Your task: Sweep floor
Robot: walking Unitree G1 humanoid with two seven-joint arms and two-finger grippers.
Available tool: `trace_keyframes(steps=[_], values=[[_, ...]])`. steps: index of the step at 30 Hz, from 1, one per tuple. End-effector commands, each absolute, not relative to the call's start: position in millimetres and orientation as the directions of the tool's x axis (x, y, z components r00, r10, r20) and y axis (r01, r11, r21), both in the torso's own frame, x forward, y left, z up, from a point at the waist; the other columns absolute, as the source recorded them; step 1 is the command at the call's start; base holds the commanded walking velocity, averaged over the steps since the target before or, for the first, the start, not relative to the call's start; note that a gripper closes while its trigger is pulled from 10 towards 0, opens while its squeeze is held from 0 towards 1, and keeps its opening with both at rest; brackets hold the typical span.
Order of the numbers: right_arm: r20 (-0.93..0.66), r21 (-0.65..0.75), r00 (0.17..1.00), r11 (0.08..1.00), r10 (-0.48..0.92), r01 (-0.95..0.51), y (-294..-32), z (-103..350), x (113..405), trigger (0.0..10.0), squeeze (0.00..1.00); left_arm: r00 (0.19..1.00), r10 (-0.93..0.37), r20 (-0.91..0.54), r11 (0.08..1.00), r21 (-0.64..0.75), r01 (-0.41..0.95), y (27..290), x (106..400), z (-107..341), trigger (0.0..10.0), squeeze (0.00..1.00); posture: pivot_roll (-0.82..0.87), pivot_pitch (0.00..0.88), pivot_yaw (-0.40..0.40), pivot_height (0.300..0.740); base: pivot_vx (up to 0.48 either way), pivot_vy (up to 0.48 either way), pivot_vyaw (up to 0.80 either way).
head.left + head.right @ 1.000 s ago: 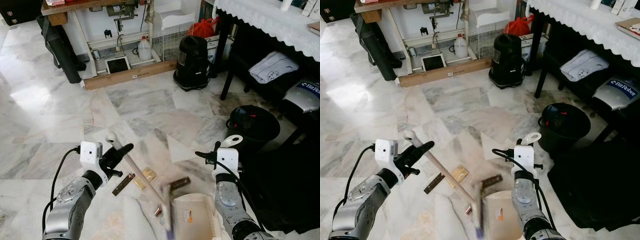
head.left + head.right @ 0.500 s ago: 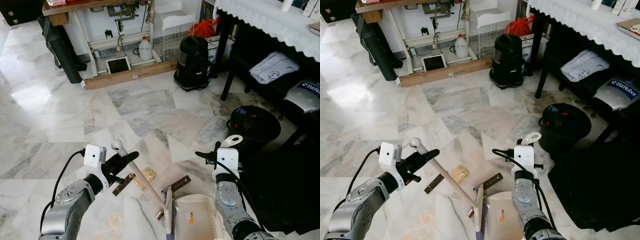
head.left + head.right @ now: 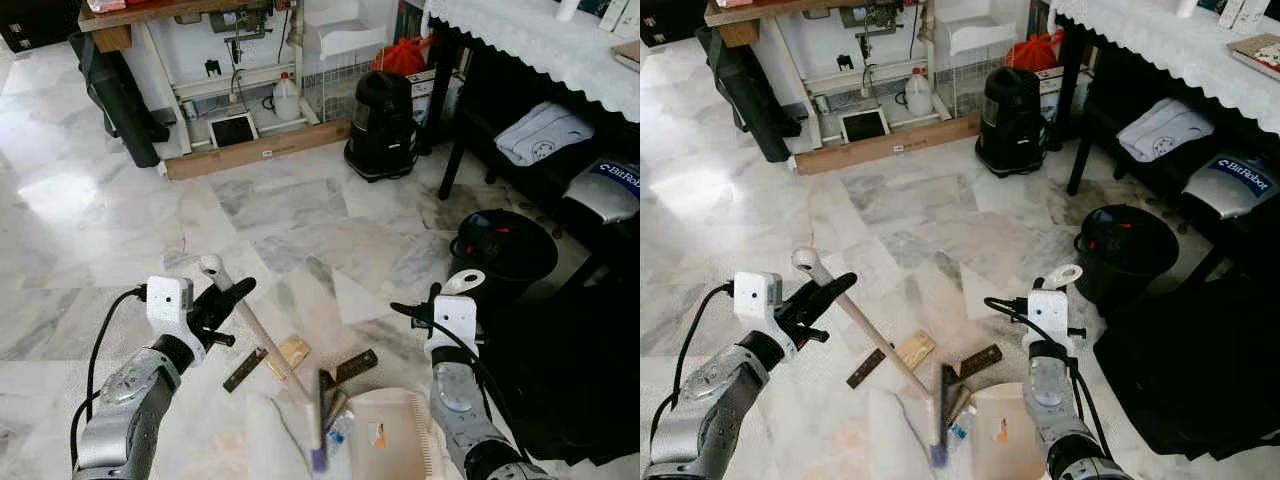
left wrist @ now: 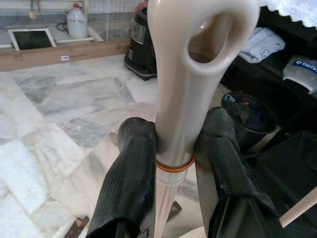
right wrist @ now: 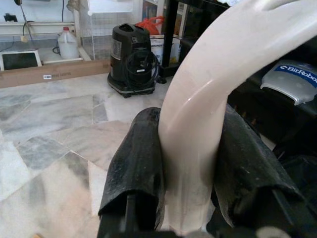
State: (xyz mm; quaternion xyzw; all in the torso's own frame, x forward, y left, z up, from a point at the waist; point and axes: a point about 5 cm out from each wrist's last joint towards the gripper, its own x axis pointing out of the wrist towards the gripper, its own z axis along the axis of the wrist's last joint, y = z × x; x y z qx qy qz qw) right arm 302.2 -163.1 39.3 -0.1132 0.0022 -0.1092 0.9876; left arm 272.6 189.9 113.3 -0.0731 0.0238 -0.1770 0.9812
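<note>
Gripping a cream hand broom [image 3: 262, 340] by its looped handle, left gripper [image 4: 173, 163] fingers clenched; right gripper [image 5: 190, 163] clamps the dustpan [image 3: 392, 437] handle

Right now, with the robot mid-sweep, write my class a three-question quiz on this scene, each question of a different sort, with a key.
1. True or false: the left gripper is shut on the brush handle.
2. What does the right gripper hold? A) the black bin B) the dustpan handle C) a white jug
3. Fill in: the brown strip lies on the marble ____.

Key
1. True: both fingers press the handle just below its loop.
2. B: its fingers clamp the dustpan handle; the dustpan sits on the floor below.
3. floor, left of the brush head.
</note>
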Motion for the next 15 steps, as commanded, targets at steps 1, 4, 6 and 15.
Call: trace_keyframes(steps=[1,4,6,15], values=[[-0.004,-0.221,0.978,0.954,-0.209,0.203,-159,37,303,10.0,0.0,0.94,-0.342,-0.006,0.935,-0.098,0.34,196,269,120,10.0,0.0,0.17,0.103,0.065,0.74,0.0,0.0,0.0],[-0.004,-0.221,0.978,0.954,-0.21,0.204,-159,37,303,10.0,0.0,0.929,-0.366,-0.046,0.93,-0.051,0.364,196,267,114,10.0,0.0,0.17,0.103,0.065,0.74,0.0,0.0,0.0],[-0.004,-0.221,0.978,0.954,-0.21,0.204,-159,37,303,10.0,0.0,0.918,-0.389,-0.08,0.921,-0.017,0.389,195,266,109,10.0,0.0,0.17,0.103,0.065,0.74,0.0,0.0,0.0],[-0.003,-0.222,0.978,0.953,-0.21,0.204,-160,37,303,10.0,0.0,0.882,-0.444,-0.155,0.893,0.007,0.451,186,263,93,10.0,0.0,0.17,0.105,0.063,0.74,0.0,0.0,0.0]])
